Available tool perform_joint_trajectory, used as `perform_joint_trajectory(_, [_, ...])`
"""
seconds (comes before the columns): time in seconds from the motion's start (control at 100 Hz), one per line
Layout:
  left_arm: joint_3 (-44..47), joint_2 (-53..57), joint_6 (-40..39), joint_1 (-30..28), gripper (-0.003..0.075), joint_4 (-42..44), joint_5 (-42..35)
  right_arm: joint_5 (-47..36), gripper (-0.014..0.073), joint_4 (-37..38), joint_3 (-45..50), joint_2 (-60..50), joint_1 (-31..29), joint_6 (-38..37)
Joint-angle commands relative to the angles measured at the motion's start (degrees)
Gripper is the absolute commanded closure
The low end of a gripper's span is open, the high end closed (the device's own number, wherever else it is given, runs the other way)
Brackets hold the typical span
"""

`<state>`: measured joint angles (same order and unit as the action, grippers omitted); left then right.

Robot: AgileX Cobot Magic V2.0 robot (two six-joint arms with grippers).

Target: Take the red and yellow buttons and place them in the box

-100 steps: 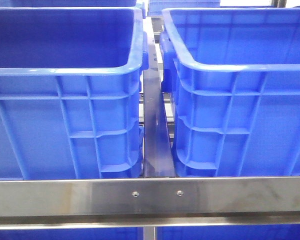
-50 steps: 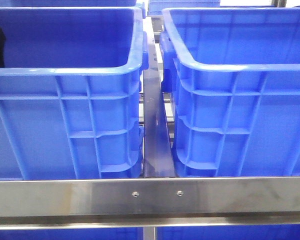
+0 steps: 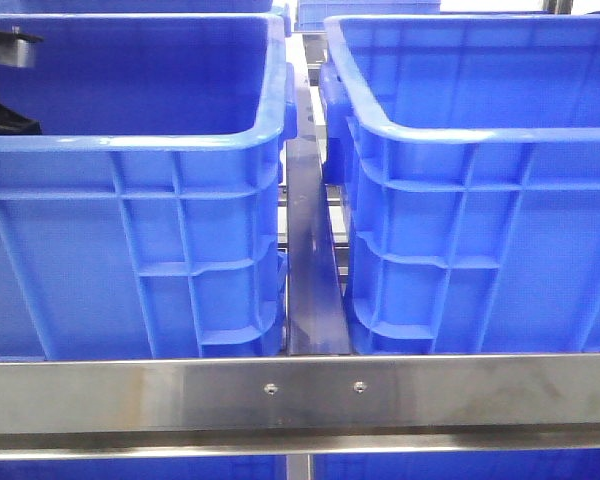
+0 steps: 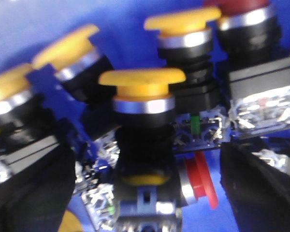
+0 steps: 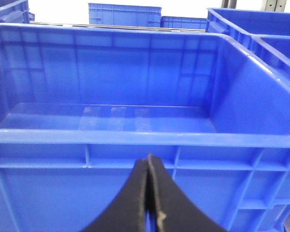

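Left gripper [image 4: 145, 193] spread wide inside left blue crate [image 3: 130, 140], straddling a yellow button [image 4: 141, 82] (smooth domed cap, silver collar, black body); a red button [image 4: 241, 7] lies nearby. Right gripper [image 5: 149, 193] pinched closed, empty, before the box [image 5: 135, 137]. No legible lettering.

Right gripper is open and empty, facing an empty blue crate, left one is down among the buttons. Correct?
Not quite. The right gripper is shut, not open: the right wrist view shows its two fingers pressed together with nothing between them. The rest holds: it faces an empty blue crate, and the left wrist view shows the left gripper down among the buttons.
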<state>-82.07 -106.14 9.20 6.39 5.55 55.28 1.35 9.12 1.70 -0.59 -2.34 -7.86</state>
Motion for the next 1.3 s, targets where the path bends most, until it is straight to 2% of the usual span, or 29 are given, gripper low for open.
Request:
perform_joint_trajectory(0.0, [-1.88,2.57,0.03,0.18,0.0159,0.21,-0.47,-4.61,0.0664,0.66,-0.96,-1.37,0.02,0.08])
perform_joint_trajectory(0.09, [-1.9,2.57,0.03,0.18,0.0229,0.21,-0.47,-4.61,0.0664,0.66,-0.96,-1.37,0.02,0.08])
perform_joint_trajectory(0.33, [-2.0,2.57,0.03,0.18,0.0549,0.21,-0.47,-4.61,0.0664,0.66,-0.96,-1.37,0.02,0.08])
perform_joint_trajectory(0.43, [-2.48,2.57,0.03,0.18,0.0615,0.21,-0.47,-4.61,0.0664,0.66,-0.96,-1.37,0.02,0.08])
perform_joint_trajectory(0.65, [-4.76,4.36,0.14,0.41,0.0621,-0.78,0.16,-4.61,0.0664,0.66,-0.96,-1.37,0.02,0.08])
perform_joint_trajectory(0.78, [-4.76,7.56,1.36,2.59,0.0621,-0.78,-0.84,-4.61,0.0664,0.66,-0.96,-1.37,0.02,0.08])
perform_joint_trajectory(1.07, [-4.76,15.56,3.27,13.62,0.0621,-4.18,-1.42,-4.61,0.0664,0.66,-0.96,-1.37,0.02,0.08])
perform_joint_trajectory(1.29, [-4.76,19.34,7.07,23.38,0.0621,-10.91,-1.42,-4.61,0.0664,0.66,-0.96,-1.37,0.02,0.08])
